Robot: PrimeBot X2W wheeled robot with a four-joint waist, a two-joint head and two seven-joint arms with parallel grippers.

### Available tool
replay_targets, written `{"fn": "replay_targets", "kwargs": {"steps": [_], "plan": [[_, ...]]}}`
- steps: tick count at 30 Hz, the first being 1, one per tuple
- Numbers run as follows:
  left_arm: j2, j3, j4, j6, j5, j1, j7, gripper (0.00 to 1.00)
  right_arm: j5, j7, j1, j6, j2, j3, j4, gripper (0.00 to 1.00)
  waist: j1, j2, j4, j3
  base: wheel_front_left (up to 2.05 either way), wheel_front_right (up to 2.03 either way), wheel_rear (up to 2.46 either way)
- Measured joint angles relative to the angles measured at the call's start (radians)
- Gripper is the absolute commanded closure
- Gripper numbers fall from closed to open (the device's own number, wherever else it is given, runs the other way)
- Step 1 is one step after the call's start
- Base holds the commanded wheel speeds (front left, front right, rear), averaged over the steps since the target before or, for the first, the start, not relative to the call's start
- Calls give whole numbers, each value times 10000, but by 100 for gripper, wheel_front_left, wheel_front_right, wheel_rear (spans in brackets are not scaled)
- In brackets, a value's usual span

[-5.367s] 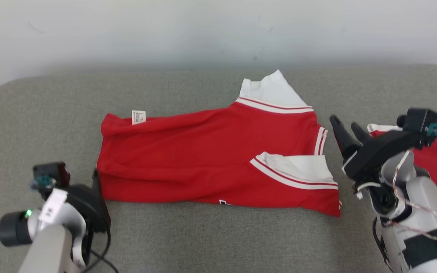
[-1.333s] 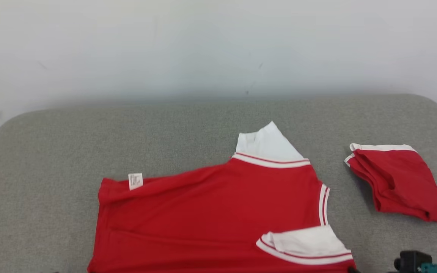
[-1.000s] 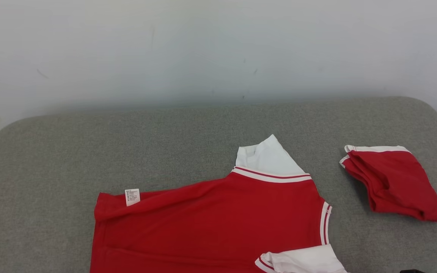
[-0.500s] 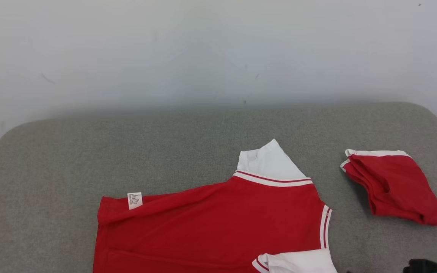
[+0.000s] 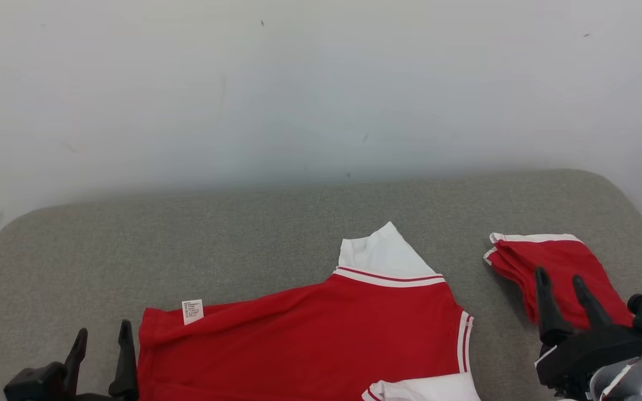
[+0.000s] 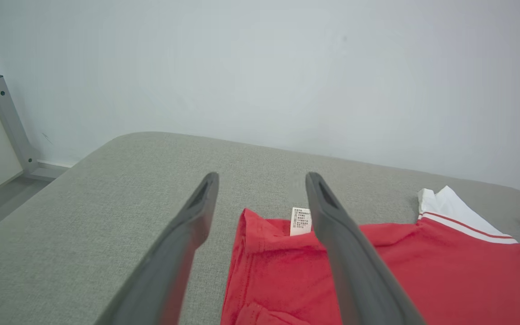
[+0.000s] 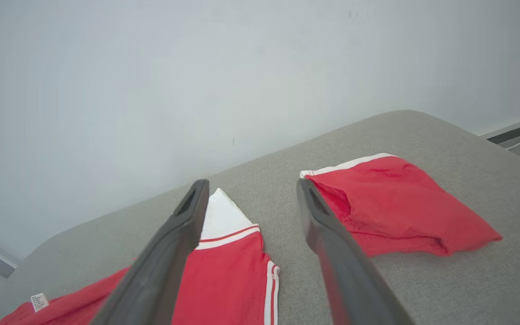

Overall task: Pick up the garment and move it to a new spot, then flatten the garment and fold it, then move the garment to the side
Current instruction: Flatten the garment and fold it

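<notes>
Now the left tool (image 5: pixel 103 328) and right tool (image 5: pixel 559 275) have reappeared, spread wide, flanking the garment (image 5: pixel 310 340).

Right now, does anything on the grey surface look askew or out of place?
The red shirt lies crooked and not flat: its top edge slants, a white sleeve juts beyond it, and the care label sits exposed on the rolled left corner. A second red garment lies folded apart on the right. Nothing looks damaged.
</notes>
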Motion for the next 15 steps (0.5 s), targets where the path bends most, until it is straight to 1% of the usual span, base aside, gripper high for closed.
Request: {"fn": "replay_targets", "kwargs": {"steps": [3,7,8,12,15], "plan": [[-13,-44,-71,0,-2,-3,6,0,-84,-330,-288,-27,67,-8,-25,0,0,0,-172,-103,0,0,0],[-75,-211,-86,-15,-19,34,165,0,-188,-514,-315,-25,75,205,217,0,0,0,-413,-233,0,0,0],[-73,-251,-75,-44,-21,42,255,0,-188,-529,-326,33,65,267,278,0,0,0,-470,-256,0,0,0],[-69,-351,23,-188,-31,56,416,0,-228,-523,-458,497,-88,658,585,0,0,0,-654,-301,0,0,0],[-88,-357,150,-182,-42,70,554,0,-257,-523,-464,759,-297,832,865,0,0,1,-672,-278,0,0,0]]}}
